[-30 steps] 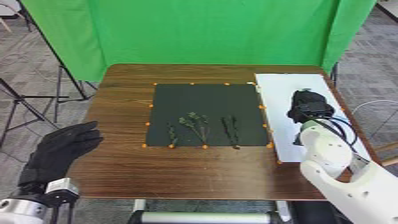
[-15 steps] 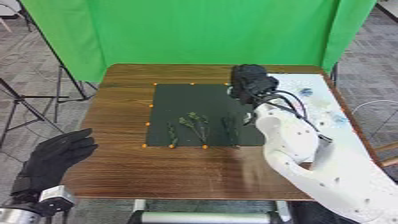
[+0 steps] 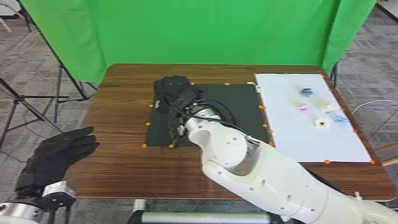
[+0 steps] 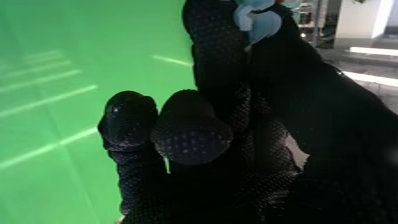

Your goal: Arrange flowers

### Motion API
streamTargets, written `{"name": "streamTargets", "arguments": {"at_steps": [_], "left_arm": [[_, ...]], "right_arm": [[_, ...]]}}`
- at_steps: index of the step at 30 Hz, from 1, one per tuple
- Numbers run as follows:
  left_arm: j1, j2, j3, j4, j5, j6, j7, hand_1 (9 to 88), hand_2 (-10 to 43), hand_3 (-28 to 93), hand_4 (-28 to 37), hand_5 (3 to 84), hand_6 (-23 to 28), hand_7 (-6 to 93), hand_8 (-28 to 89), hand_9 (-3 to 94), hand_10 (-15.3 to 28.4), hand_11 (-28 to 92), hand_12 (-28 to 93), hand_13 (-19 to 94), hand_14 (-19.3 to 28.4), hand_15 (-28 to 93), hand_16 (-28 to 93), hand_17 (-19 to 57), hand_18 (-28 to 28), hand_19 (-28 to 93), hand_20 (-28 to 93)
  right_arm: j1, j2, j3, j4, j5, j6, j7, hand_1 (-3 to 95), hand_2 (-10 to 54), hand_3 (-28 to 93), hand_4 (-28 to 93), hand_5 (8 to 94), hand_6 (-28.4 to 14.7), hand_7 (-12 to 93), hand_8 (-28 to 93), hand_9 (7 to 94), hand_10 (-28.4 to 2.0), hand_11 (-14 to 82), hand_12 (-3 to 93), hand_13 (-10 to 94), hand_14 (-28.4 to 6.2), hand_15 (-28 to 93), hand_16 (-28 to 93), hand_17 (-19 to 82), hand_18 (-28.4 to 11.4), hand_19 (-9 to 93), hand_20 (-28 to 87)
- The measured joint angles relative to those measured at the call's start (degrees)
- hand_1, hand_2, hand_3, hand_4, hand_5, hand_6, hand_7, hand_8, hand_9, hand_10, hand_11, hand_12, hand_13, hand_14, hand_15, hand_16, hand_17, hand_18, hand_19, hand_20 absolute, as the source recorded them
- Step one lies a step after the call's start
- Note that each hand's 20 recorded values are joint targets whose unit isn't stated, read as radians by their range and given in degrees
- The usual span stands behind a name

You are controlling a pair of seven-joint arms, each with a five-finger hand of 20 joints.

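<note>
We had the right robot hand [image 3: 171, 90] above the black mat's [image 3: 238, 102] far left corner, thumb and finger closed on a light blue flower [image 4: 265, 26]. On the white board [image 3: 284, 137], well right of it: more flowers, including one blue [image 3: 306, 92], one pink [image 3: 303, 106]. Left robot hand [image 3: 55, 156], nearer and further left, fingers extended, held nothing.

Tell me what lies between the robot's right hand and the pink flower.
From the right hand to the pink flower, the head view shows black mat, an orange marker, then white sheet.
</note>
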Motion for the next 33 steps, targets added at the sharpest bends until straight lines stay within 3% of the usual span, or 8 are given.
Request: {"name": "streamTargets", "arguments": {"at_steps": [6,18,22,33], "left_arm": [[-4.2,-0.11,1.52,1.10,0.81,-1.31,-2.00,27.4,4.0,83,-15.8,45.8,13.1,19.3,-10,40.6,22.6,36,11,27,28.4,64,-14,-8.8,22.7,59,11],[-7.9,0.65,4.56,2.14,0.92,-1.88,-1.89,27.5,4.1,83,-16.0,45.8,13.1,19.3,-11,40.5,22.6,36,11,27,28.4,64,-14,-8.8,22.7,59,11],[-8.5,1.40,4.75,2.22,0.92,-2.06,-1.88,27.4,4.2,83,-15.9,45.8,13.1,19.3,-10,40.5,22.6,36,11,27,28.4,64,-14,-8.8,22.7,59,11],[-9.8,1.81,4.87,2.54,0.88,-2.31,-1.78,27.4,4.2,83,-15.9,45.8,13.1,19.3,-10,40.5,22.6,36,11,27,28.4,64,-14,-8.7,22.6,59,11]], "right_arm": [[-1.6,-3.9,-1.7,2.6,-0.2,-0.1,0.6,53.2,-9.3,77,-28,82.3,0.4,20,5,90.0,-8.6,20.5,30.6,81,-3.6,78,22,51,-19.1,93,33],[-4.3,-5.6,0.6,7.7,0.9,-4.1,3.7,51.4,-9.3,77,-28,81.1,-0.2,20,4,88.8,-8.8,21.4,30.5,80,-4.0,78,23,50,-19.4,93,33],[-5.5,-6.0,1.7,8.3,0.6,-5.1,3.7,50.0,-9.4,76,-28,80.7,-0.6,20,4,87.7,-9.4,22.4,30.1,80,-4.1,78,23,50,-19.4,93,33],[-5.1,-6.2,0.6,9.4,0.7,-4.9,7.7,42.5,-9.5,74,-28,79.2,-1.5,20,4,84.5,-11.4,31.0,20.7,79,-4.7,78,23,50,-19.4,93,33]]}}
